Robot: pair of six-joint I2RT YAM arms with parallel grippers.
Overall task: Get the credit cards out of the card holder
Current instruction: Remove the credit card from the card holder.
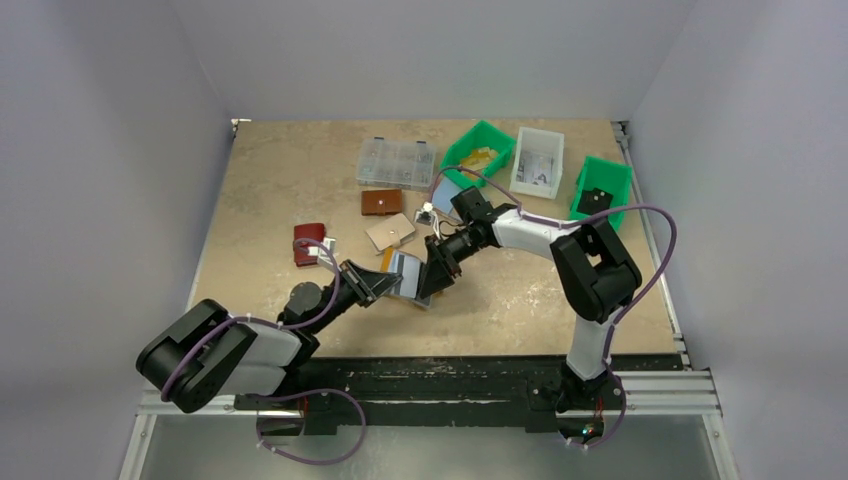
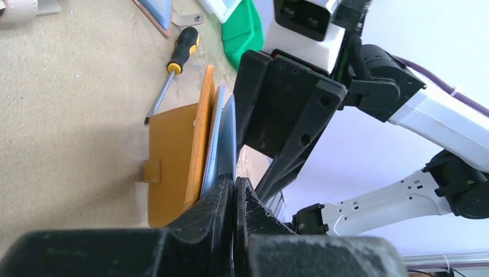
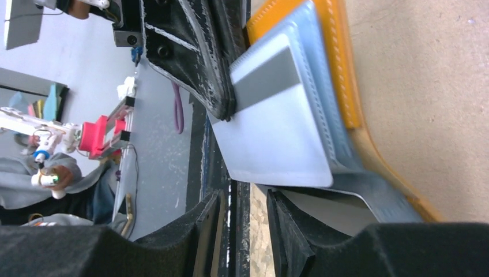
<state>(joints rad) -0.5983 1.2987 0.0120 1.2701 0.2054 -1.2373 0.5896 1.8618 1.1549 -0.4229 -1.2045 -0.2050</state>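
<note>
The mustard card holder (image 2: 173, 156) stands open on edge at the middle of the table (image 1: 260, 190), its pale blue-grey slots facing the right arm. A silvery-grey credit card (image 3: 277, 133) with a dark stripe sticks out of a slot. My left gripper (image 2: 235, 184) is shut on this card's thin edge (image 2: 229, 138); its black fingers (image 3: 190, 52) show clamped at the card's corner. My right gripper (image 3: 248, 199) is open just below the card's free edge, with nothing between its fingers. From above, both grippers (image 1: 375, 283) (image 1: 435, 272) meet at the card holder (image 1: 407, 275).
A screwdriver (image 2: 176, 60) lies just behind the holder. Behind it lie a red wallet (image 1: 309, 243), a brown wallet (image 1: 382, 202) and a tan one (image 1: 390, 232). A clear organiser box (image 1: 396, 162), two green bins (image 1: 479, 150) (image 1: 602, 190) and a white bin (image 1: 538, 160) line the back.
</note>
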